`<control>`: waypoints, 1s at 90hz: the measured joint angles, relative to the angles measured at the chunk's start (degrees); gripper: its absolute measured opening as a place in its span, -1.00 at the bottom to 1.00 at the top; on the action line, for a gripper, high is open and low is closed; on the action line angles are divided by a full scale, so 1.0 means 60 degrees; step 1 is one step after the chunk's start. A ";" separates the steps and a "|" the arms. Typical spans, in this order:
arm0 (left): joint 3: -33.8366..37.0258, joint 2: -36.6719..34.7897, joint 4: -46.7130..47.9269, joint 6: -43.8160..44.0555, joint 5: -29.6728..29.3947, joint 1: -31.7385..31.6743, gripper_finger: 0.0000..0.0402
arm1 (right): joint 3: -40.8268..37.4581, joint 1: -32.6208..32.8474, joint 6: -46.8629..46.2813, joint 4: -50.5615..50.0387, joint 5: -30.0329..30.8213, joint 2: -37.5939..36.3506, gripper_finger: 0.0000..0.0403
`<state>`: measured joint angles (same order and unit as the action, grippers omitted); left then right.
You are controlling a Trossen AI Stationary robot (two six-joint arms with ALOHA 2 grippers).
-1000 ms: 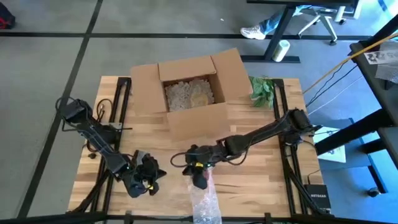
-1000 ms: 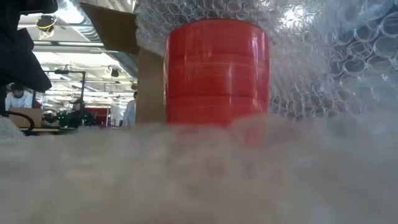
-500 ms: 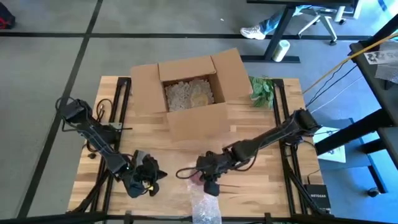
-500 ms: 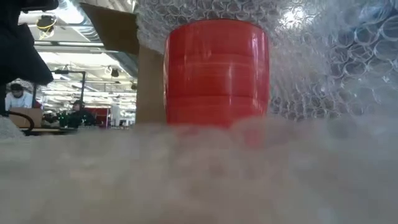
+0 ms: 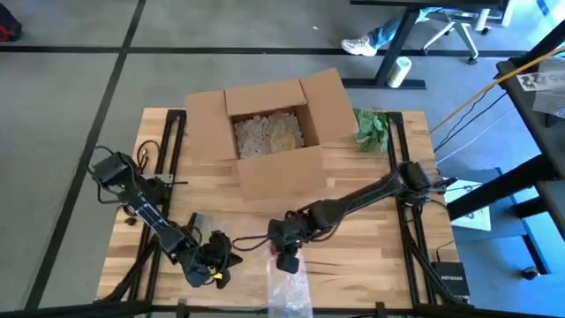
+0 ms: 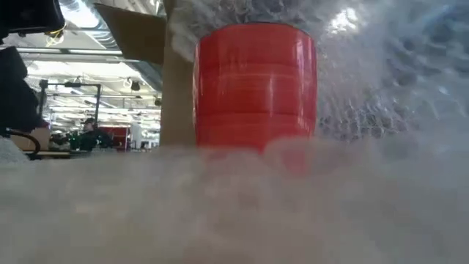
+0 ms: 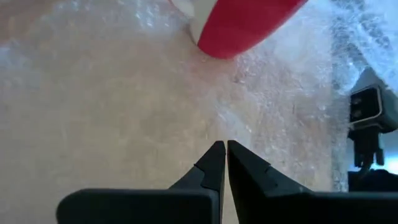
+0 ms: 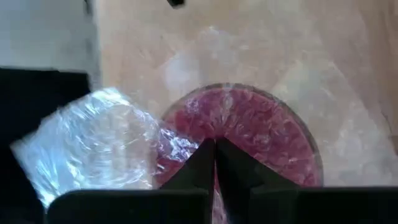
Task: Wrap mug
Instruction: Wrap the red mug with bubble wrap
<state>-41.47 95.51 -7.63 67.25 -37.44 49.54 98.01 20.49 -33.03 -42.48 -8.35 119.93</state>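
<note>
The red mug (image 6: pixel 255 84) is standing upright in the upper middle of the low view, with bubble wrap (image 6: pixel 381 88) rising behind it and spreading blurred across the foreground. In the high view the mug is hidden under the right gripper (image 5: pixel 287 258), which is sitting just below the centre of the frame, directly above the mug, with a strip of the wrap running from it down to the bottom edge of the wooden table (image 5: pixel 371 265). In the right wrist view that gripper's fingers (image 8: pixel 202 163) are pressed together over the wrap-covered mouth of the mug; whether any wrap is pinched between them cannot be told. The left gripper (image 5: pixel 216 261) is sitting at the lower left of the high view, near the mug, and in its own view its fingers (image 7: pixel 214 163) are together, pointing across the wrap toward the mug. An open cardboard box (image 5: pixel 269 132) of packing filler is standing in the upper middle of the table, with a green plant sprig (image 5: pixel 372 128) just to its right.
</note>
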 joint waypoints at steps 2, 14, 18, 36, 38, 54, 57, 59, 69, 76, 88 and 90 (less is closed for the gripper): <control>0.0000 0.0006 -0.0049 -0.0001 -0.0002 0.0000 -1.00 | 0.0235 0.0000 0.0068 -0.0252 -0.0102 0.0228 -1.00; 0.0000 0.0025 -0.0341 -0.0094 -0.0006 0.0038 -1.00 | 0.1545 -0.0056 0.0543 -0.1630 -0.0335 0.1245 -1.00; 0.0000 0.0025 -0.0432 -0.0114 -0.0002 0.0086 -1.00 | 0.1861 -0.0051 0.0689 -0.1890 -0.0379 0.1541 -1.00; -0.0001 0.0028 -0.0454 0.0043 -0.0018 0.0370 -1.00 | 0.2180 -0.0051 0.1052 -0.3059 0.0709 0.1743 -1.00; -0.0009 0.0028 -0.0459 0.0046 -0.0033 0.0387 -1.00 | 0.2180 -0.0078 0.1054 -0.3213 0.0875 0.1741 -1.00; -0.0018 0.0035 -0.0742 -0.0039 -0.0075 0.0412 -1.00 | 0.2158 -0.0255 0.1069 -0.3014 0.1172 0.1692 -1.00; -0.0017 0.0048 -0.0852 -0.0124 -0.0080 0.0409 -1.00 | 0.2148 -0.0255 0.1129 -0.2648 0.1052 0.1692 -1.00; -0.0018 0.0050 -0.0923 -0.0183 -0.0082 0.0408 -1.00 | 0.2148 -0.0255 0.1205 -0.2343 0.0879 0.1693 -1.00; -0.0016 0.0050 -0.1224 -0.0357 -0.0108 0.0408 -1.00 | 0.2150 -0.0244 0.1304 -0.1533 -0.0222 0.1699 -1.00; -0.0015 0.0050 -0.1463 -0.0526 -0.0103 0.0412 -1.00 | 0.2151 -0.0230 0.1228 -0.2033 0.0022 0.1710 -1.00; -0.0018 0.0222 -0.2520 -0.1013 -0.0097 0.0355 -1.00 | 0.2148 -0.0237 0.1106 -0.2177 0.0102 0.1761 -1.00; -0.0019 0.0302 -0.2716 -0.1112 -0.0051 0.0331 -1.00 | 0.2148 -0.0237 0.1119 -0.2109 0.0094 0.1761 -1.00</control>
<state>-41.59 97.32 -23.92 60.58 -37.74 51.53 110.89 19.07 -26.32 -55.13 -7.79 130.50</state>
